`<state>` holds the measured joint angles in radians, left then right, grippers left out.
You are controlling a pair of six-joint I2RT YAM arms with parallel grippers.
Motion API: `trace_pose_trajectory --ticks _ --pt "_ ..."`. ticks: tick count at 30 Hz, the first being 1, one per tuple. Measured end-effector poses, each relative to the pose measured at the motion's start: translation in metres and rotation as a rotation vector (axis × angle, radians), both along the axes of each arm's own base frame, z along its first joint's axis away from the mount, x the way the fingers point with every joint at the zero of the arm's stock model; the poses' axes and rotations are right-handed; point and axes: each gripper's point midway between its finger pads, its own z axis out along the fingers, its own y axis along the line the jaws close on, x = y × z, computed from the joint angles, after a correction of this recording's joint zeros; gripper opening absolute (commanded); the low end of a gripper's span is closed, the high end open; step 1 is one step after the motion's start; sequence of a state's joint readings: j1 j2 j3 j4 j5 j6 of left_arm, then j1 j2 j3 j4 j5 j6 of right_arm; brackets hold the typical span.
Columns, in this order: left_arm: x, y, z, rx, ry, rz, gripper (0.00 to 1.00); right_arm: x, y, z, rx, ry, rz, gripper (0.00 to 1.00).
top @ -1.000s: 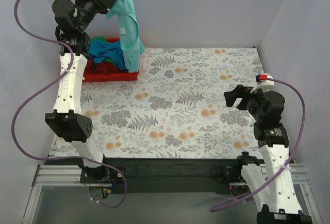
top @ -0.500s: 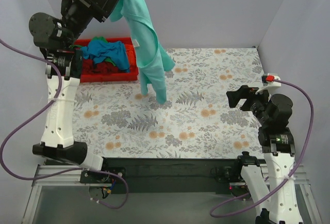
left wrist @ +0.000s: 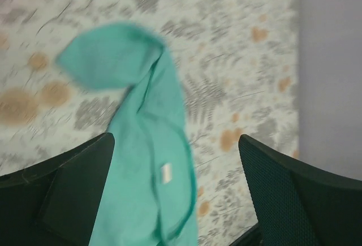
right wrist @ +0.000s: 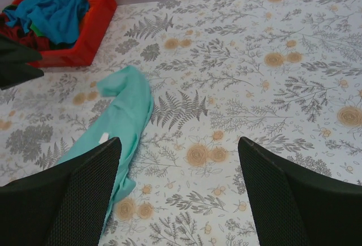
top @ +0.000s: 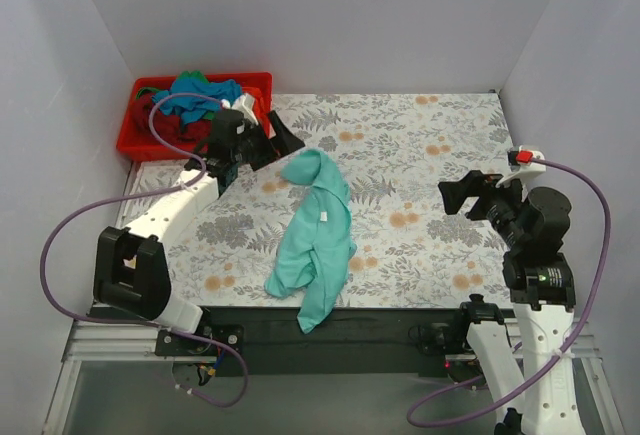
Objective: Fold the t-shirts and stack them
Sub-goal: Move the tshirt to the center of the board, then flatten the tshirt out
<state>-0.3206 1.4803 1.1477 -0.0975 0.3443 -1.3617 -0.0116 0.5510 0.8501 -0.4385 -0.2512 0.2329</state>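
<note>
As the mint-teal t-shirt point(top: 318, 235) has to be spread before it can be folded, it lies in the overhead view as a long crumpled strip on the desk point(top: 430, 135), running from mid-desk down to the near edge, where its lower end hangs over. The left fingers point(top: 288, 140) stand apart just beside its far end, holding nothing. The right fingers point(top: 455, 195) wait well apart from it, also spread and empty. The other t-shirts point(top: 205, 90) sit heaped in the red bin point(top: 250, 79) at the far left corner, not yet taken. A second ago the left arm held this shirt high over the bin; half a second ago it dangled from the shut fingers above the desk. Now it is released and the arm has dropped low.

In the left wrist view, blurred, the shirt lies between the two open fingers without touching them, its label showing.

In the right wrist view, the fingers frame mostly bare desk, the shirt and bin off to the left, probably ready to help flatten the cloth.
</note>
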Motion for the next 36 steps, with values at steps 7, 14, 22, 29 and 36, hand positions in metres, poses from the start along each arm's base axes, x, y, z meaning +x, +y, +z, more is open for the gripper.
trace_pose_trajectory --ticks 7,14,22,29,36 --pt "-0.086 -0.015 -0.058 0.247 0.095 0.058 0.93 -0.006 0.014 -0.055 0.028 0.113 0.082 0.85" --pt "-0.193 -0.069 -0.052 0.245 0.073 -0.056 0.92 -0.017 0.024 -0.111 0.067 0.236 0.129 0.84" --pt "-0.250 -0.094 -0.155 0.516 0.262 -0.113 0.82 -0.020 0.025 -0.115 0.066 0.234 0.134 0.84" --pt "-0.243 -0.100 -0.143 0.530 0.246 -0.057 0.81 -0.023 0.025 -0.115 0.065 0.234 0.133 0.83" --pt "-0.260 -0.083 -0.147 0.620 0.244 0.001 0.79 -0.023 0.024 -0.123 0.067 0.266 0.129 0.83"
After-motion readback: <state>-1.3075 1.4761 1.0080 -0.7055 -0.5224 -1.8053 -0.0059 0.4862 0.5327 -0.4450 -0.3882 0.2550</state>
